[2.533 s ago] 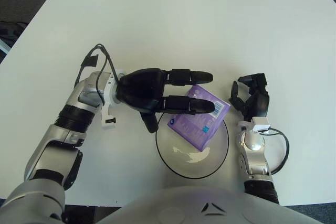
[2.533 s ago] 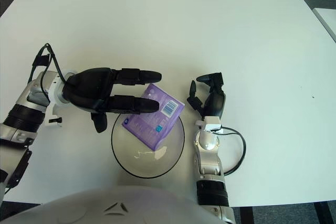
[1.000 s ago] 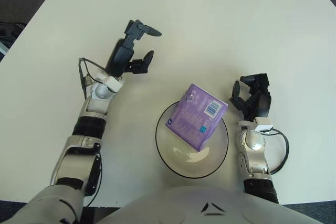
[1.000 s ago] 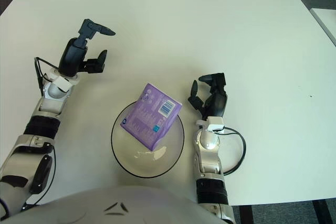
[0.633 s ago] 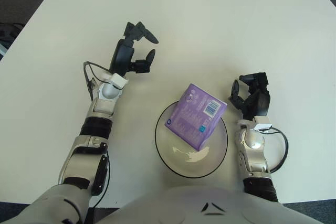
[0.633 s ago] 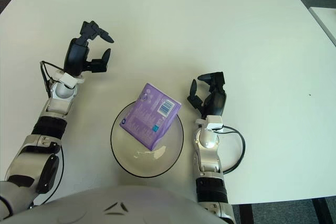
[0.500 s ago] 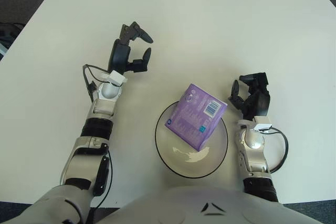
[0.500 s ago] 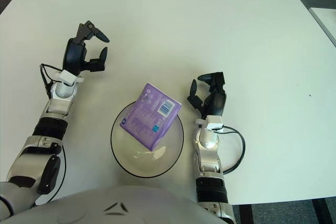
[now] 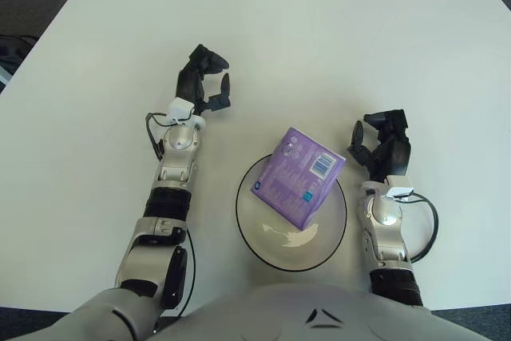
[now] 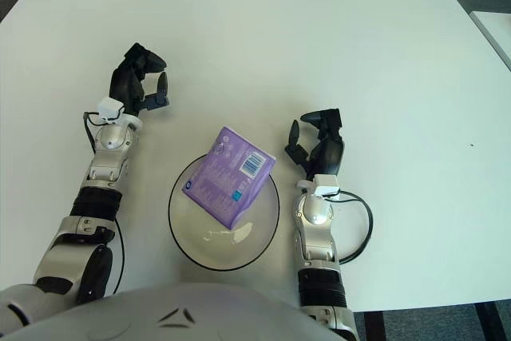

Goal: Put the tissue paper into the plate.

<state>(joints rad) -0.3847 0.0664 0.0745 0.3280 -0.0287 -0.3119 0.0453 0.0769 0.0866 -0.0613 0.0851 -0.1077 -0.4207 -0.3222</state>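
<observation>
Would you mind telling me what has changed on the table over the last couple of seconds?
The left hand let go of the tissue pack, drew back to the table's left and now holds nothing. The pack stayed tilted in the plate; the right hand stayed beside the plate's right.

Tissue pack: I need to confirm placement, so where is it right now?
The purple tissue pack sits tilted in the plate near the table's front edge, between the empty left hand and the right hand.
</observation>
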